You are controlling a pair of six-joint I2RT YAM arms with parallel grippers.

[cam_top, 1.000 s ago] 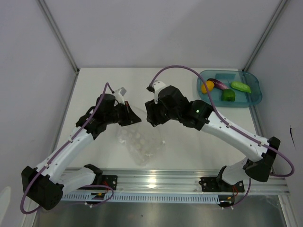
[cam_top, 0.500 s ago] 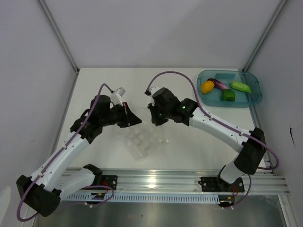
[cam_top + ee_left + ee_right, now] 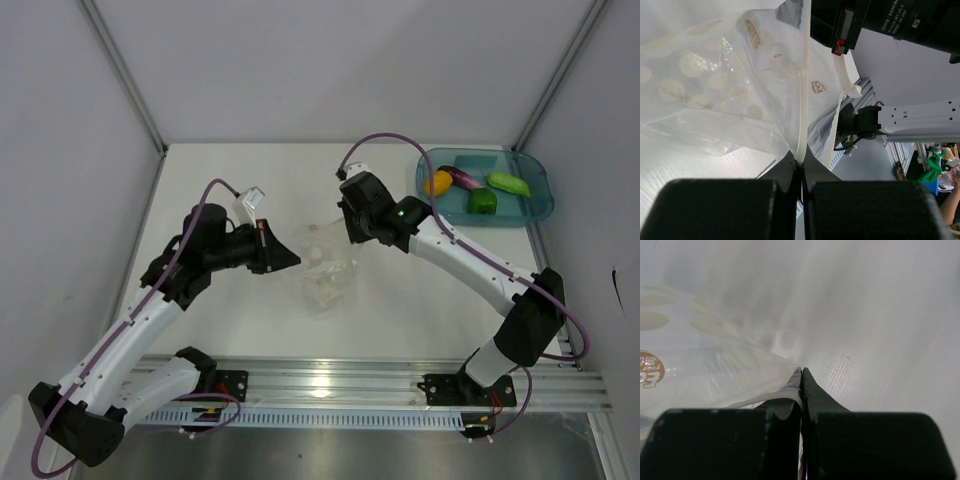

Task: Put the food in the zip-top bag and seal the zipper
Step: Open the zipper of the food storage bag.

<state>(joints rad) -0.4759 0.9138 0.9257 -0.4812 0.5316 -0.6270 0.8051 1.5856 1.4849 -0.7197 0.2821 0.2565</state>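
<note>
The clear zip-top bag point(image 3: 328, 281) hangs bunched between my two grippers over the middle of the table. My left gripper point(image 3: 293, 260) is shut on the bag's white zipper point(image 3: 804, 90), which runs straight up from its fingertips point(image 3: 801, 159) in the left wrist view. My right gripper point(image 3: 352, 238) is shut on a thin edge of the bag point(image 3: 700, 365), pinched at its tips point(image 3: 801, 372). The food lies in the teal tray point(image 3: 530, 212) at the far right: orange-yellow fruit point(image 3: 437, 183), purple eggplant point(image 3: 462, 178), light-green piece point(image 3: 508, 184) and dark-green pepper point(image 3: 482, 201).
White walls with metal corner posts close in the table on three sides. An aluminium rail point(image 3: 330, 385) carrying both arm bases runs along the near edge. The right arm's black wrist body point(image 3: 880, 20) hangs close above the bag in the left wrist view.
The right gripper has shut on the bag's edge and moved back and right. The left gripper rose a little. The bag has come up off the table and bunched between them.
</note>
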